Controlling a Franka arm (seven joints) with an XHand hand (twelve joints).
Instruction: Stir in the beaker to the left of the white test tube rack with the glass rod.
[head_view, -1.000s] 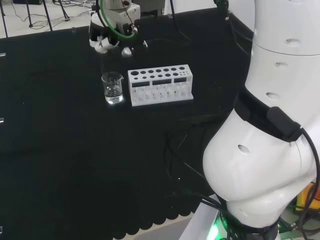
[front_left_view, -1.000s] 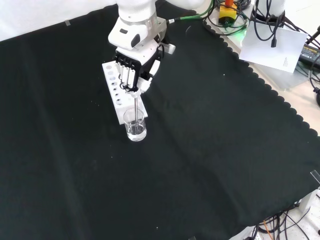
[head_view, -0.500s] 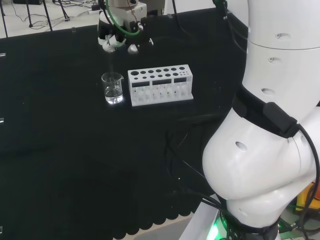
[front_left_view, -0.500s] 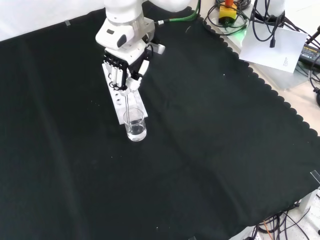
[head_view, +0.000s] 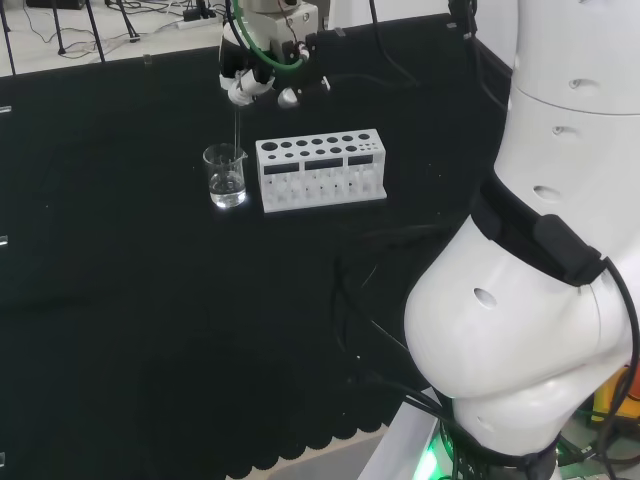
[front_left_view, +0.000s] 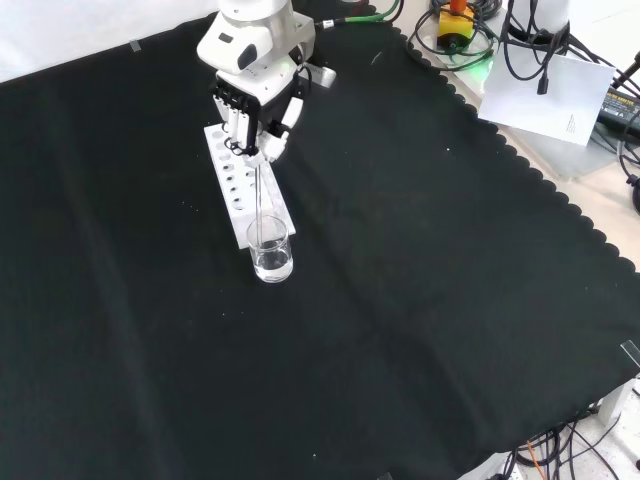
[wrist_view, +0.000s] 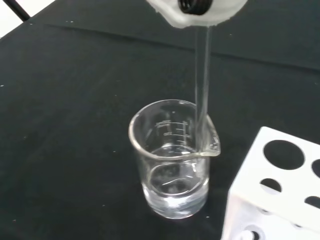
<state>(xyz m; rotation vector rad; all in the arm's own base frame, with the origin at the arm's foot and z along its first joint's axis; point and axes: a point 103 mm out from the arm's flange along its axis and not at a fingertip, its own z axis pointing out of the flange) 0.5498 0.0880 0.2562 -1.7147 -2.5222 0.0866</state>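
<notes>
Holding the glass rod (front_left_view: 261, 195) in curled fingers, the hand (front_left_view: 252, 108) hangs above the beaker (front_left_view: 271, 251). We judge the rod's lower end rides near the spout-side rim; any sideways drift could tip the beaker against the test tube rack (front_left_view: 238, 182) just beside it.

Bright, even light, black cloth (front_left_view: 420, 300) almost shadowless, hand (wrist_view: 197, 10) blurred up close, perhaps slight glare on the beaker (wrist_view: 174, 157).

A lab: beaker (head_view: 226, 176), test tube rack (head_view: 321, 170).
</notes>
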